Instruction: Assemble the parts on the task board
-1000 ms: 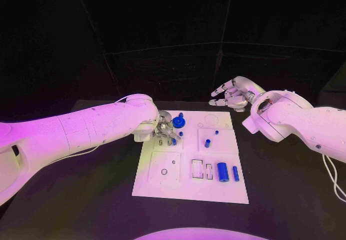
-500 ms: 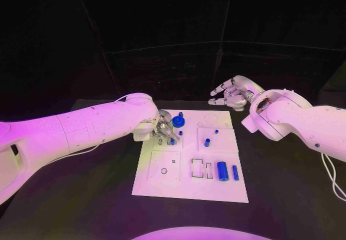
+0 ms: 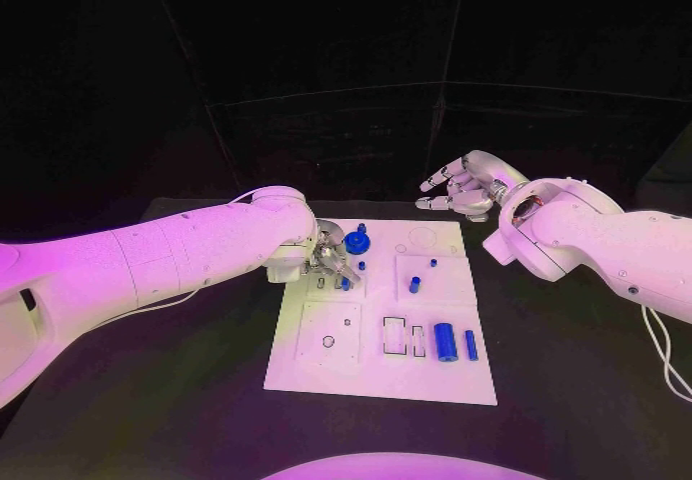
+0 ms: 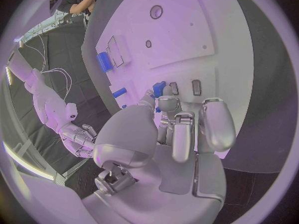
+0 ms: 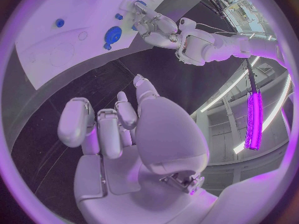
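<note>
The left hand [image 3: 330, 262] is just over the white board [image 3: 378, 385], pinching a small blue peg [image 4: 159, 89] near its far-left corner (beside the blue knob [image 3: 358, 242]). The right hand [image 3: 459, 188] hovers beyond the board's far edge, fingers partly curled.

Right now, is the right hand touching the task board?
Apart. The head view shows the right hand raised beyond the task board's far edge, dark table between them, holding nothing.

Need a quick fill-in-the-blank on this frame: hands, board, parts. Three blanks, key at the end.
1. The left hand works over the far-left part of the task board, its fingertips at a small ____ part.
2. The right hand hangs beyond the board's far edge and holds ____.
3. The blue gear-like part lies near the board's ____ edge.

Missing words: blue; nothing; far
</note>
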Motion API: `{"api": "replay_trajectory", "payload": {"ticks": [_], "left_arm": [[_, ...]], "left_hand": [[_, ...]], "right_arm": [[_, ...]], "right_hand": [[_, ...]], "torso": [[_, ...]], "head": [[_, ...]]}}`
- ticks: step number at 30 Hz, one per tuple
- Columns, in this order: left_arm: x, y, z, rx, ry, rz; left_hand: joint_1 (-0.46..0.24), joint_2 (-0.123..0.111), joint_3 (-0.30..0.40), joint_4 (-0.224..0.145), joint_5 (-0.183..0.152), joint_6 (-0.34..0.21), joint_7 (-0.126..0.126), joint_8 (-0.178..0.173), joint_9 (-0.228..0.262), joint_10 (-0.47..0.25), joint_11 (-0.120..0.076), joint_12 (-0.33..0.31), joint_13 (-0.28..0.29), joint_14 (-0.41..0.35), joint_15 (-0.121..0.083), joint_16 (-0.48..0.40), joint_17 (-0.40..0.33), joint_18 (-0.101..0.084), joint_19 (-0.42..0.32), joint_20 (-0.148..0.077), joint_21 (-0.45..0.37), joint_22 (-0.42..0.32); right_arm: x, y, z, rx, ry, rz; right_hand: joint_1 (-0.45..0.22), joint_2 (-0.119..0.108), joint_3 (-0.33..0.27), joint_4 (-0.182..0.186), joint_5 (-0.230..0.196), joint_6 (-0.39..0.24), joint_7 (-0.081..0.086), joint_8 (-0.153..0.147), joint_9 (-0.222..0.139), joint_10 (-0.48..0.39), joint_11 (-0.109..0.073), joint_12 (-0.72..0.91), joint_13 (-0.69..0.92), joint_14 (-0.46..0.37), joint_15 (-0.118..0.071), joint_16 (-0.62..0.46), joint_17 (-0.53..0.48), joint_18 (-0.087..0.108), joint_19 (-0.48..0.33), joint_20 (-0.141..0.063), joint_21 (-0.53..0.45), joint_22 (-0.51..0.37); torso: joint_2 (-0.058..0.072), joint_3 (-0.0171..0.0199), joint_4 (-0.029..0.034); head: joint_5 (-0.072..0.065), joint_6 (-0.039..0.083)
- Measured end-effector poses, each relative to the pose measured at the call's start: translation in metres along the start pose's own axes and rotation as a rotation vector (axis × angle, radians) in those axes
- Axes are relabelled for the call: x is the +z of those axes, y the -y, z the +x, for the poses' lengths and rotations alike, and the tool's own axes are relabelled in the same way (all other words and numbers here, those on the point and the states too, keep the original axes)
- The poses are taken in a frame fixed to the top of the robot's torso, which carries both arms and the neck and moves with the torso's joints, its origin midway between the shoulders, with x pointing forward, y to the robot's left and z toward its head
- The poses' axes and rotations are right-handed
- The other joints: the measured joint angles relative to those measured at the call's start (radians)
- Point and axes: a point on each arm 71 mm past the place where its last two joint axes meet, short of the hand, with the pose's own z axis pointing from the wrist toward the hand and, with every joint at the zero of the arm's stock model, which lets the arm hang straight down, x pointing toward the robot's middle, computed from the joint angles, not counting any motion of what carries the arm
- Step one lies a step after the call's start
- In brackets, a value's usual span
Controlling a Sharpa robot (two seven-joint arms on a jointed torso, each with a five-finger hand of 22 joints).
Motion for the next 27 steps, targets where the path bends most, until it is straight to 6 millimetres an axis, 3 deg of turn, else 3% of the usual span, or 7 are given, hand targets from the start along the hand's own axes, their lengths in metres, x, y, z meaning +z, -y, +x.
{"api": "replay_trajectory", "payload": {"ticks": [2, 7, 9, 12, 16, 21, 27], "left_arm": [[0.000, 0.000, 0.000, -0.004, -0.001, 0.001], [-0.002, -0.002, -0.001, -0.016, 0.000, 0.004], [-0.002, -0.002, 0.000, -0.021, 0.000, 0.005], [-0.003, -0.004, 0.002, -0.033, 0.000, 0.009], [-0.006, -0.007, 0.003, -0.057, 0.009, 0.017], [-0.011, -0.010, 0.003, -0.088, 0.031, 0.030], [-0.015, -0.016, 0.006, -0.122, 0.058, 0.043]], "left_hand": [[0.025, 0.001, 0.029, -0.029, 0.001, -0.006, -0.004, -0.001, -0.004, -0.003, -0.004, -0.004, -0.004, 0.000, -0.006, 0.000, 0.000, 0.000, -0.001, -0.006, 0.000, 0.000], [0.083, -0.007, 0.060, 0.002, 0.035, -0.027, -0.002, -0.012, -0.009, -0.009, -0.008, -0.030, -0.022, 0.000, -0.006, 0.000, 0.000, 0.000, -0.001, -0.009, 0.000, -0.002], [0.061, -0.033, 0.110, 0.052, 0.037, -0.030, 0.002, -0.013, -0.004, -0.006, -0.002, -0.035, -0.029, 0.000, -0.006, 0.000, 0.000, 0.000, -0.001, -0.009, 0.000, -0.001], [-0.006, -0.097, 0.260, 0.025, 0.040, -0.028, 0.004, 0.001, 0.011, 0.000, 0.002, -0.035, -0.031, 0.000, -0.006, 0.000, 0.000, 0.000, -0.001, -0.009, 0.000, 0.004], [-0.077, -0.136, 0.394, -0.011, 0.040, -0.028, 0.004, 0.019, 0.027, 0.008, 0.004, -0.031, -0.028, 0.000, -0.006, 0.000, 0.000, 0.000, -0.001, -0.009, 0.000, 0.008], [-0.100, -0.158, 0.442, -0.013, 0.040, -0.028, 0.004, 0.027, 0.038, 0.019, 0.000, -0.026, -0.023, 0.000, -0.006, 0.000, 0.000, 0.000, -0.001, -0.009, 0.000, 0.014], [-0.103, -0.162, 0.452, -0.009, 0.039, -0.027, 0.005, 0.034, 0.044, 0.019, 0.000, -0.021, -0.017, 0.000, -0.006, 0.004, 0.000, 0.000, -0.002, -0.009, 0.004, 0.021]], "right_arm": [[0.000, 0.000, 0.000, 0.000, 0.000, 0.000], [0.001, 0.000, 0.000, 0.000, -0.001, 0.000], [0.001, 0.000, 0.000, -0.001, -0.001, 0.000], [0.001, 0.000, 0.000, -0.001, -0.001, 0.000], [0.001, 0.000, 0.000, -0.001, -0.001, 0.001], [0.001, 0.000, 0.000, -0.001, -0.001, 0.001], [0.000, 0.002, -0.001, -0.002, 0.000, 0.004]], "right_hand": [[0.000, 0.000, 0.000, 0.000, 0.000, 0.000, 0.000, 0.000, 0.000, 0.000, 0.000, 0.000, 0.000, 0.000, 0.000, 0.000, 0.000, 0.000, 0.000, 0.000, 0.000, 0.000], [0.000, 0.000, 0.000, 0.000, 0.000, 0.000, 0.000, 0.004, 0.000, 0.000, 0.000, 0.000, 0.000, 0.000, 0.000, 0.000, 0.000, 0.000, 0.000, 0.000, 0.000, 0.000], [0.000, 0.000, 0.000, 0.000, 0.000, 0.000, 0.000, 0.004, 0.000, 0.000, 0.000, 0.000, 0.000, 0.000, 0.000, 0.000, 0.000, 0.000, 0.000, 0.000, 0.000, 0.000], [0.000, 0.000, 0.000, 0.000, 0.000, 0.000, 0.000, 0.004, 0.000, 0.000, 0.000, 0.000, 0.000, 0.000, 0.000, 0.000, 0.000, 0.000, 0.000, 0.000, -0.004, 0.000], [0.000, 0.000, 0.000, 0.000, 0.000, 0.000, 0.000, 0.004, 0.000, 0.000, 0.000, 0.000, 0.000, 0.000, 0.000, 0.000, 0.000, 0.000, 0.000, 0.000, -0.004, 0.000], [0.000, 0.000, 0.000, 0.000, 0.000, 0.000, 0.000, 0.004, 0.000, 0.000, 0.000, 0.000, 0.000, 0.000, 0.000, 0.000, 0.000, 0.000, 0.000, 0.000, -0.004, 0.000], [-0.004, 0.004, -0.004, 0.004, 0.004, 0.000, 0.000, 0.004, 0.000, 0.000, 0.000, 0.000, 0.000, 0.000, 0.000, 0.000, 0.000, 0.000, 0.000, 0.000, -0.004, -0.001]], "torso": [[0.000, 0.0000, 0.0000], [0.000, 0.0001, 0.0004], [0.000, 0.0001, 0.0005], [0.000, 0.0002, 0.0005], [0.000, 0.0006, 0.0006], [0.000, 0.0006, 0.0012], [0.000, 0.0013, 0.0023]], "head": [[0.000, -0.001], [0.000, -0.002], [-0.001, -0.003], [-0.002, -0.003], [-0.002, -0.004], [-0.008, -0.003], [-0.002, -0.006]]}}
